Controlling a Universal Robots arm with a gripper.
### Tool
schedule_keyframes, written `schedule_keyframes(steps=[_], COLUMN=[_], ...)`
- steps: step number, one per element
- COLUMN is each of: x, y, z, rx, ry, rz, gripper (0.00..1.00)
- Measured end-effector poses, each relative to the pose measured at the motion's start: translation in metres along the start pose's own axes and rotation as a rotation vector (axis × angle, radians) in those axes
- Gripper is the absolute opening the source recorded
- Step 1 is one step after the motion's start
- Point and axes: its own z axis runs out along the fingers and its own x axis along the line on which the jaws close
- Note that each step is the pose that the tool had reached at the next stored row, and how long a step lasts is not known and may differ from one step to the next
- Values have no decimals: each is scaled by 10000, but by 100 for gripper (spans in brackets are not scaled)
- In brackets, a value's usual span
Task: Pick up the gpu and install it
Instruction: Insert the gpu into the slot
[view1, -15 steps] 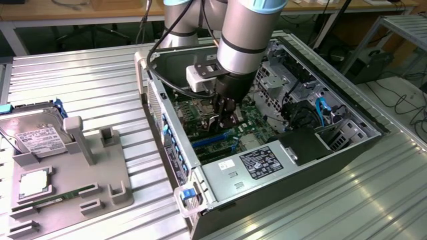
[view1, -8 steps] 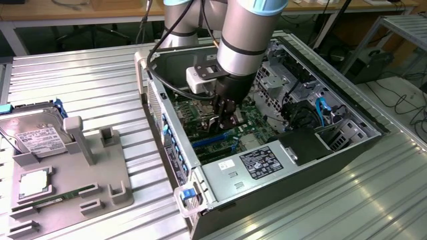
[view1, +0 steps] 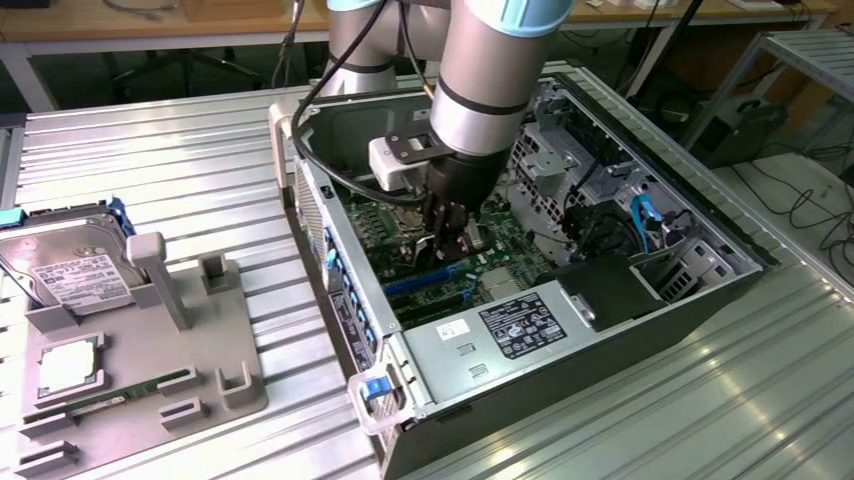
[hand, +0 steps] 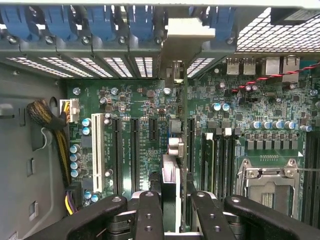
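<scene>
My gripper is shut on the gpu, which I see edge-on between the two black fingers. The card runs away from the gripper toward the case's rear slot openings, and its metal bracket stands at that rear wall. It lies in line with a long expansion slot on the green motherboard; I cannot tell whether it is seated. In the exterior view the gripper reaches down inside the open computer case, low over the motherboard, and hides most of the card.
Blue slot latches line the rear wall. A CPU socket and a cable bundle flank the slots. Outside the case, a grey fixture holds a hard drive, a memory stick and a chip.
</scene>
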Motion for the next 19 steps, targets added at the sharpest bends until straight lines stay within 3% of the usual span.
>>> schedule_keyframes(steps=[19], x=[-16], y=[19], z=[124], rx=[-17], ry=[2], rz=[1], gripper=[27])
